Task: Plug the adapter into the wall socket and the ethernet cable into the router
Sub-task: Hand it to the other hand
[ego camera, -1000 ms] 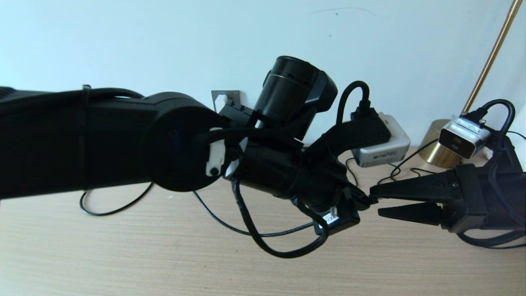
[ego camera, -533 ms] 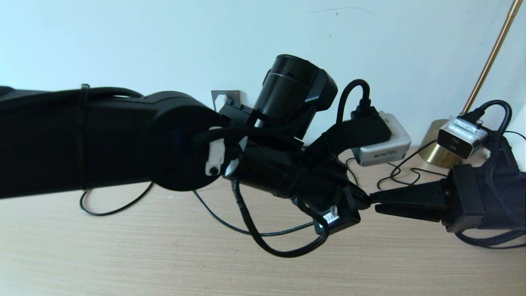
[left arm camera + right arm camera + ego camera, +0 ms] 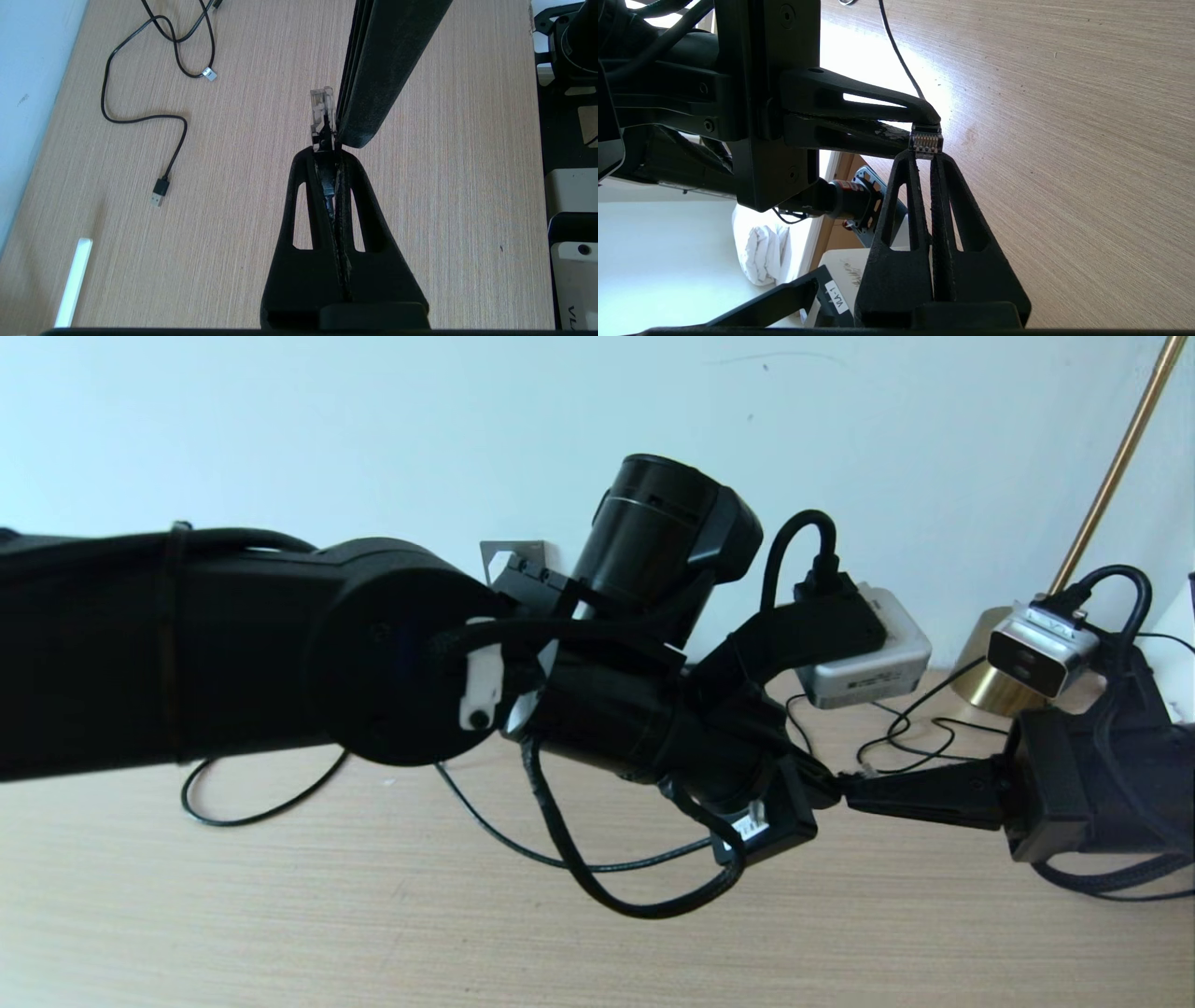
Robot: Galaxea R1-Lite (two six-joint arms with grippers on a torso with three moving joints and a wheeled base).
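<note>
Both hands pinch ethernet cable (image 3: 927, 140) plug; gold contacts visible only r. wrist.

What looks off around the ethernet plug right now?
Both grippers pinch the ethernet plug at once: left gripper on its rear, right gripper on its clear tip. A loose USB cable sprawls on the table.

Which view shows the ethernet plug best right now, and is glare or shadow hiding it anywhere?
Right wrist view: plug sharp, contacts visible, bright glare on the table behind it. Left wrist view: clear tip evenly lit, partly beside the right gripper. Head view: arms dark against the wall, plug barely visible.
</note>
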